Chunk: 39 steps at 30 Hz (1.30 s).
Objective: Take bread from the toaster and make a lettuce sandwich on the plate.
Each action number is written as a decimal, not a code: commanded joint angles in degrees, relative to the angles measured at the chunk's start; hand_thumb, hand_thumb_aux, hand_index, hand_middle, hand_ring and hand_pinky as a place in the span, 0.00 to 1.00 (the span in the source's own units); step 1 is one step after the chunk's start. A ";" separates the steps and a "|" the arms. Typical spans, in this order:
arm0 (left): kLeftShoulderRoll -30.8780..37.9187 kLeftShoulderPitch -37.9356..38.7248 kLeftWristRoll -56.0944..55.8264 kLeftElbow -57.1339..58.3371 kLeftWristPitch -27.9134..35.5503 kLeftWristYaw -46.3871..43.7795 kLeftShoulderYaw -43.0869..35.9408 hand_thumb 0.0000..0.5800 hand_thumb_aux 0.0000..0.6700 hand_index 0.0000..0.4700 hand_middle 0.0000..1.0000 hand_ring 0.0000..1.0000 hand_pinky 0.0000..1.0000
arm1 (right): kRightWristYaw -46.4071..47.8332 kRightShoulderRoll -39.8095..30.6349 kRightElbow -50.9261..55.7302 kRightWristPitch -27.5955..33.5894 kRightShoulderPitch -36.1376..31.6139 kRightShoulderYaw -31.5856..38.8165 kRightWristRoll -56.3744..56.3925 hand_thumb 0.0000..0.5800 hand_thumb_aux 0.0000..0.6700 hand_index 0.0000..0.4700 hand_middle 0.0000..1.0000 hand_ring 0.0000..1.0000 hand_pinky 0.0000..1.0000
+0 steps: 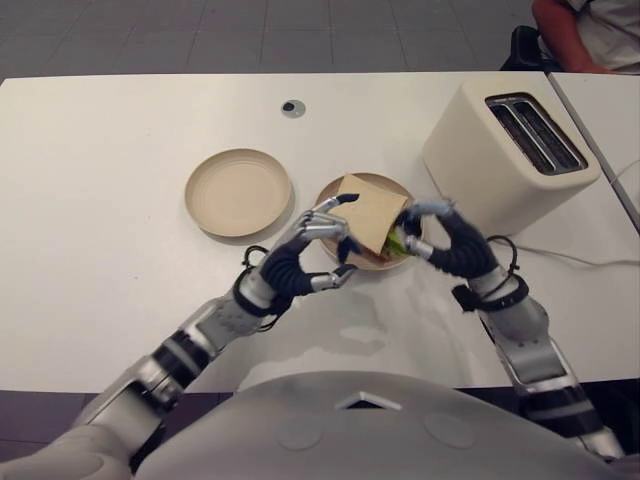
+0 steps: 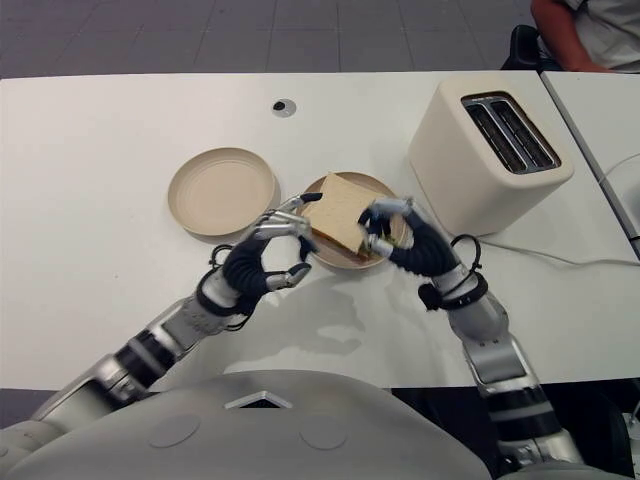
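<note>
A tan plate (image 1: 398, 186) in the middle of the white table carries a sandwich: a square bread slice (image 1: 372, 210) lies on top, and green lettuce (image 1: 397, 243) peeks out at its near right edge. My left hand (image 1: 312, 252) is at the plate's near left, fingers spread and half bent, one fingertip at the bread's left corner. My right hand (image 1: 445, 238) sits at the sandwich's right edge, its fingers curled and pinched on the top slice there. The cream toaster (image 1: 505, 160) stands just right of the plate, both slots (image 1: 535, 132) empty.
An empty tan plate (image 1: 238, 192) lies left of the sandwich plate. A small dark round fitting (image 1: 293, 108) sits in the tabletop at the back. The toaster's cable (image 1: 570, 258) trails right along the table. A second table (image 1: 612, 110) adjoins at the right.
</note>
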 commanded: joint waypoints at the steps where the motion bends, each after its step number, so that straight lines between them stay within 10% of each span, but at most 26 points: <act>1: 1.09 3.86 7.09 9.39 12.15 -11.12 -2.93 1.00 1.00 1.00 1.00 1.00 1.00 | 6.51 -3.29 8.00 -0.62 1.40 4.34 -8.05 1.00 1.00 1.00 1.00 1.00 1.00; 17: -17.79 -15.89 34.46 46.54 28.40 20.38 8.74 1.00 1.00 1.00 1.00 1.00 1.00 | -27.72 17.27 31.91 14.42 -22.51 6.31 -37.97 1.00 1.00 1.00 1.00 1.00 1.00; 23: -17.20 -12.30 30.43 42.31 19.59 23.64 14.79 0.90 0.69 0.69 1.00 1.00 1.00 | -29.18 17.85 26.03 6.00 -19.11 3.71 -29.05 1.00 1.00 1.00 1.00 1.00 1.00; 24: -17.27 -10.03 27.54 39.82 15.09 21.77 15.24 0.77 0.52 0.52 1.00 1.00 1.00 | -28.26 17.73 23.99 3.81 -17.92 3.16 -25.62 0.89 0.67 0.67 1.00 1.00 1.00; 25: -17.36 -7.53 23.81 36.96 10.18 19.19 14.91 0.24 0.13 0.13 1.00 1.00 1.00 | -27.40 17.64 21.78 1.90 -16.69 2.67 -22.29 0.48 0.28 0.28 0.82 0.82 0.82; 26: -17.20 -4.70 19.67 33.14 5.47 16.35 13.83 0.00 0.00 0.00 0.70 0.70 0.70 | -26.49 17.52 19.34 0.07 -15.37 2.17 -19.09 0.00 0.00 0.00 0.10 0.10 0.10; 27: -17.02 -2.40 16.49 29.75 2.33 13.78 12.79 0.00 0.00 0.00 0.00 0.00 0.00 | -25.82 17.42 17.32 -1.15 -14.29 1.62 -16.80 0.00 0.00 0.00 0.00 0.00 0.00; 32: -19.12 2.78 3.61 16.57 -2.07 6.32 12.72 0.00 0.00 0.00 0.00 0.00 0.00 | -27.58 20.95 13.79 -2.27 -14.11 -3.65 -11.62 0.00 0.00 0.00 0.00 0.00 0.00; 39: -29.08 -3.00 7.46 32.28 -2.99 9.97 25.99 0.00 0.00 0.00 0.00 0.00 0.00 | -27.47 26.93 23.67 0.61 -16.31 -3.11 -12.58 0.00 0.00 0.00 0.00 0.00 0.00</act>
